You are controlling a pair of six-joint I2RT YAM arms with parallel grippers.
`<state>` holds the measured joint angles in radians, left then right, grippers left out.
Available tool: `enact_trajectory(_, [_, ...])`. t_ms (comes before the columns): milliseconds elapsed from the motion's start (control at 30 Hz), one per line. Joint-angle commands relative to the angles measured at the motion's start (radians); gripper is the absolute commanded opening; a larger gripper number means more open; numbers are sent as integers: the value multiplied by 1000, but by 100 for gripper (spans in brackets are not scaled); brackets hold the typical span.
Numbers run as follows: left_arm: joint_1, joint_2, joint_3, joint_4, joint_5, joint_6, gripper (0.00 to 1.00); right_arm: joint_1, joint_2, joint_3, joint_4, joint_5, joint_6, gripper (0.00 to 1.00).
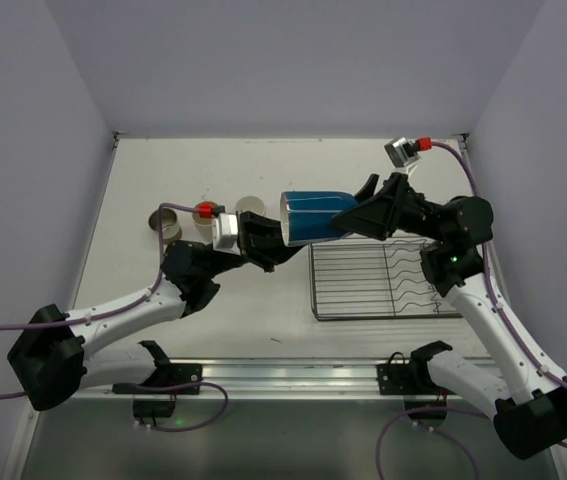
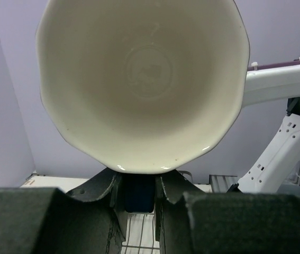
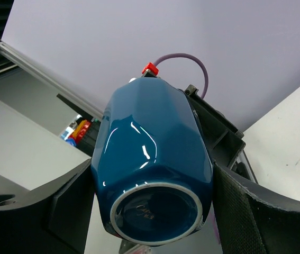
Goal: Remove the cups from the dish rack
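When looked at from above, shows the blue cup [image 1: 313, 215] on its side in the air, just beyond the far left corner of the dish rack [image 1: 383, 282], held between both arms. Has the right gripper [image 1: 353, 213] reaching over the rack's far edge onto the cup's base end, and the left gripper [image 1: 278, 243] meeting the mouth end from the rack's left. Gives no clear reading of either grip from up there.

Settles that in the right wrist view: turns the glazed base toward the lens, with the right fingers [image 3: 70, 205] spread around the body and pressed against its two flanks. Offers in the left wrist view only the cream inside, mouth-on, and under the rim a dark blue part of the cup filling the narrow gap between the left fingers [image 2: 99, 193], pinched from both sides; cannot tell whether handle or wall.

Sets a pale cup [image 1: 250, 206] and a second pale cup [image 1: 168, 222] on the table [image 1: 263, 320] left of the rack, the first just beside the blue cup's mouth. Leaves bare tabletop left of the rack and beyond its far edge; crowds the rack's right side against the table edge and wall [image 1: 523, 90].
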<state>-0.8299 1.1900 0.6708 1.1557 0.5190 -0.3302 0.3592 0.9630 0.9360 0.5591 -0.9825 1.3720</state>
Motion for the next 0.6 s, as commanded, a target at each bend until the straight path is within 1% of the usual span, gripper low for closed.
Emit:
enact_trajectory(0, [-2,-75,-28,42,-158,-27,0,11,-24,1,119,31,7,0])
enact_trajectory(133, [-2,-124,-57,44,-220,-47,0,12,-27,-17,122,39,10,0])
enact_trajectory(167, [-2,-125,-57,42,-221,-52,0,14,-26,-17,131,33,10,4])
enact_trajectory(200, [-2,-127,-57,44,-220,-62,0,14,-26,-19,137,31,13,16])
enact_trajectory(233, [-2,-124,-54,44,-214,-67,0,14,-27,-26,134,33,15,49])
enact_trajectory(267, [-2,-122,-54,44,-206,-70,0,14,-33,-28,131,36,12,70])
enact_trajectory(300, [0,-119,-53,47,-200,-76,0,14,-38,-31,134,35,4,99])
enact_trajectory(433, [-2,-102,-59,75,-175,-96,0,14,-47,-42,142,28,9,99])
enact_trajectory(567, [2,-107,-66,96,-171,-110,0,14,-53,-65,220,21,58,99])
